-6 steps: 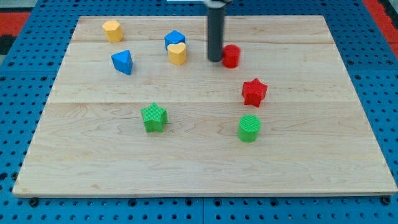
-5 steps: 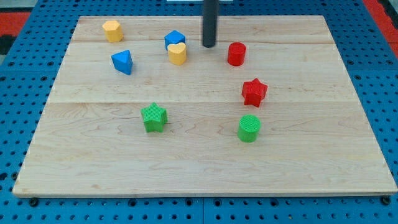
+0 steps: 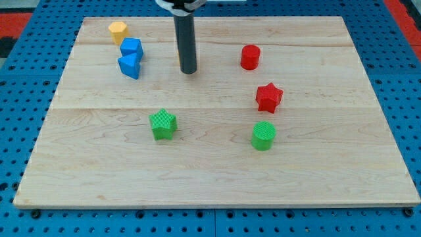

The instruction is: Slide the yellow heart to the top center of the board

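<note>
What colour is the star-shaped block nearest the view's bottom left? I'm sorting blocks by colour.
Green. The star shows clearly in the camera view, the only view.

- A pale wooden board (image 3: 217,178) fills most of the view, its grain running from the view's left to the view's right.
- Faint seams cross the board, dividing it into long planks.
- The board's near edge is rounded at the corners and casts a thin shadow below.
- Beneath and around it lies a blue pegboard surface (image 3: 26,131), dotted with even rows of small dark holes.
- A patch of red pegboard (image 3: 20,16) shows at the view's top left corner, and another (image 3: 404,13) at the top right.
- The light is even and soft, with short shadows.
</note>
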Available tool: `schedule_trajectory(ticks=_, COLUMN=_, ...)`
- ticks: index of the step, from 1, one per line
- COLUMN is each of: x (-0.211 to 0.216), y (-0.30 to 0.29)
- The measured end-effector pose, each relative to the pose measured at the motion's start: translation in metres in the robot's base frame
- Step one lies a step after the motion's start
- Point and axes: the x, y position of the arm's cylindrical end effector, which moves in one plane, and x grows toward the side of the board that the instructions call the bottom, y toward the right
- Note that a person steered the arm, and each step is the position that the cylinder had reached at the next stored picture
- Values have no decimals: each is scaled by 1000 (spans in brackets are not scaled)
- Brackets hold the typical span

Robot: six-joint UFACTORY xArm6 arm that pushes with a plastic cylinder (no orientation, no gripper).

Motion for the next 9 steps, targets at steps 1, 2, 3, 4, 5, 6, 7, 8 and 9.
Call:
schedule_trajectory(ticks=1, x=-54, y=0)
schedule_trajectory(ticks=2, x=-27, y=-59)
schedule_trajectory(ticks=3, x=-39, y=-79)
schedule_trajectory(ticks=4, x=-48, y=-7)
schedule_trajectory(ticks=5, x=-71, y=24)
schedule_trajectory(ticks=6, x=-40, y=-25)
schedule_trajectory(ticks=7, x=-58, y=-78)
schedule_trajectory(ticks=8, x=-68, y=-17)
schedule_trajectory(ticks=9, x=-85, y=-9)
